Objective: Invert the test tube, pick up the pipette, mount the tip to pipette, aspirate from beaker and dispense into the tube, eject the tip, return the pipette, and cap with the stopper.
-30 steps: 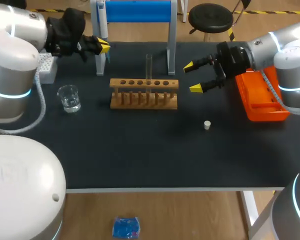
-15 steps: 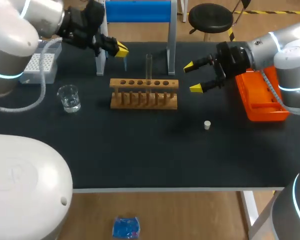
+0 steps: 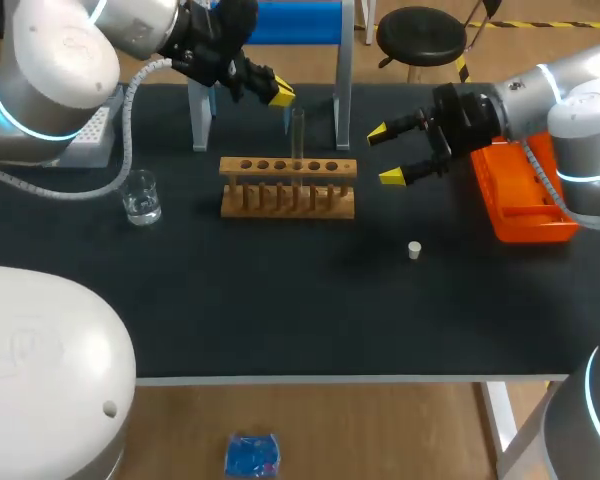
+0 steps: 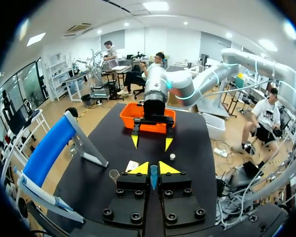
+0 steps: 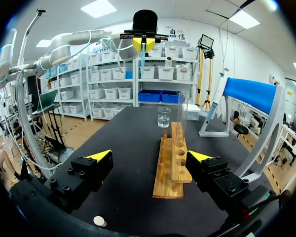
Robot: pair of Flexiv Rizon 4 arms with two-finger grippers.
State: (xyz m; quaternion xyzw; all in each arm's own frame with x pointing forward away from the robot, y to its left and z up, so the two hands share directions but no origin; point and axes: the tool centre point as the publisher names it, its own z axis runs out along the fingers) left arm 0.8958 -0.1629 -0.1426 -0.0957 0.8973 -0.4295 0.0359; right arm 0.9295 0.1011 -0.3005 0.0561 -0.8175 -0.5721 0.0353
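A clear test tube (image 3: 298, 132) stands upright in the wooden rack (image 3: 288, 186); the right wrist view shows the test tube (image 5: 180, 116) in the rack (image 5: 171, 160) too. My left gripper (image 3: 277, 94) hangs just left of the tube's top, shut on a thin blue pipette tip (image 4: 153, 178) that sticks out between its fingers. From the right wrist that left gripper (image 5: 144, 43) is high above the glass beaker (image 5: 164, 117). My right gripper (image 3: 386, 155) stands open right of the rack, nothing in it. The white stopper (image 3: 414, 250) lies on the mat in front of it.
The beaker (image 3: 139, 196) holds water left of the rack. A white tip box (image 3: 90, 132) sits at the far left. The blue pipette stand (image 3: 276, 20) is behind the rack, its legs (image 3: 200, 112) on the mat. An orange tray (image 3: 525, 200) lies at the right.
My left arm has swung right from beside the tip box to the tube's top, gripper still shut. The right arm has not moved.
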